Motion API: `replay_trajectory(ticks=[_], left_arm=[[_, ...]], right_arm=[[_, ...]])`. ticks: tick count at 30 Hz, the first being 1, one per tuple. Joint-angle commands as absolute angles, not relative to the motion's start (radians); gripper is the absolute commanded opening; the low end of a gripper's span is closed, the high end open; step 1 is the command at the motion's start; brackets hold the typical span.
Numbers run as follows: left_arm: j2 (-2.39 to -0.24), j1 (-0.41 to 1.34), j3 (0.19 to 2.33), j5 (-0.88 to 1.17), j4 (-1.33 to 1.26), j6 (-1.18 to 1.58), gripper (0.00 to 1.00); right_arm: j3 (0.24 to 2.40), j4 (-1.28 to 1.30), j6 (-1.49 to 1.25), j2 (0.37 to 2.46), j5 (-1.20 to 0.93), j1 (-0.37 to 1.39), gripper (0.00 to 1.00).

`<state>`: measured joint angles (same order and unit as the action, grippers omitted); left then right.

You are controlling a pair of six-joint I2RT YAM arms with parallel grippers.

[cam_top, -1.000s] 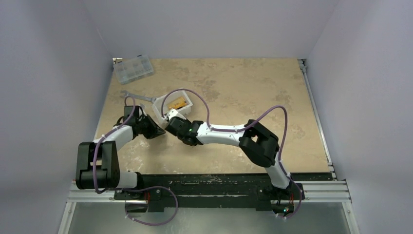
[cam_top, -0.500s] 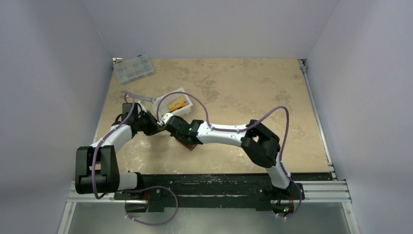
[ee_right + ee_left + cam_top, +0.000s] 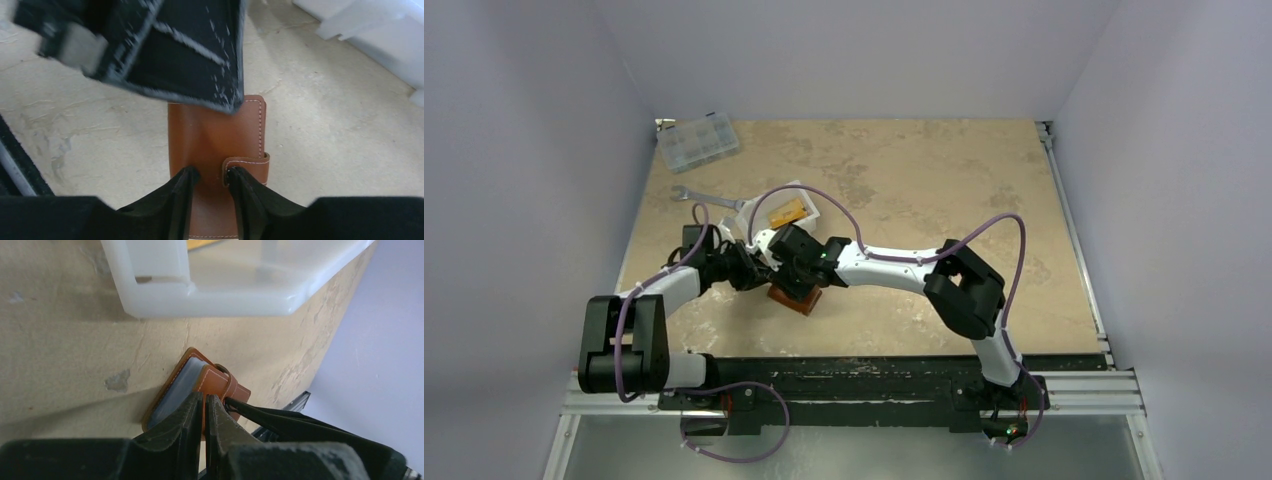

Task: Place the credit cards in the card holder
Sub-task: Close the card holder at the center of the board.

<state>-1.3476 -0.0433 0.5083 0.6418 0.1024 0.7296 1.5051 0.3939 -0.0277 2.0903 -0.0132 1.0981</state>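
Observation:
The brown leather card holder (image 3: pixel 796 298) lies closed on the table in front of the tray, its strap wrapped round one edge (image 3: pixel 246 165). My left gripper (image 3: pixel 205 396) is shut just above its far end. A strip of brown cover shows between the fingers, beside a grey-blue inner layer (image 3: pixel 175 390). The left gripper also shows in the right wrist view (image 3: pixel 165 50). My right gripper (image 3: pixel 210 172) is slightly open, its tips on the holder's outer face, one against the strap tab. An orange-yellow credit card (image 3: pixel 786 210) lies in the tray. No light blue card shows.
The white tray (image 3: pixel 210 302) stands just behind both grippers. A silver wrench (image 3: pixel 709 198) lies to its left. A clear compartmented box (image 3: pixel 697 142) sits at the far left corner. The two arms meet closely over the card holder.
My left gripper has moved slightly right and nearer. My right gripper has swung round over the holder and now points down onto it.

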Motion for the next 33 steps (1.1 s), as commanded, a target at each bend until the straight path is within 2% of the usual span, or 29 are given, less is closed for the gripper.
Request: replay_trajectory(ticks=[1,5,8,10,13,14,33], left_arm=[[-1.37,-0.01,0.463,0.681,0.016,0.814,0.11],[-1.393,0.025,0.433,0.635,-0.024,0.83,0.1],[-1.392,0.041,0.423,0.596,-0.017,0.829,0.09],[-1.386,0.041,0.413,0.577,-0.021,0.833,0.09],[-1.383,0.041,0.398,0.557,-0.031,0.842,0.08],[-1.381,0.041,0.39,0.555,-0.044,0.854,0.08],[-1.429,0.041,0.407,0.561,-0.123,0.925,0.08]], right_arm=[[1.359,0.65,-0.06,2.288,-0.246,1.14,0.44],[1.344,0.629,-0.074,2.278,-0.265,1.126,0.47],[1.308,0.596,-0.094,2.26,-0.299,1.098,0.4],[1.3,0.591,-0.093,2.251,-0.304,1.086,0.39],[1.317,0.617,-0.089,2.238,-0.248,1.086,0.29],[1.327,0.627,-0.088,2.237,-0.228,1.093,0.28],[1.364,0.694,-0.236,2.277,0.184,1.244,0.43]])
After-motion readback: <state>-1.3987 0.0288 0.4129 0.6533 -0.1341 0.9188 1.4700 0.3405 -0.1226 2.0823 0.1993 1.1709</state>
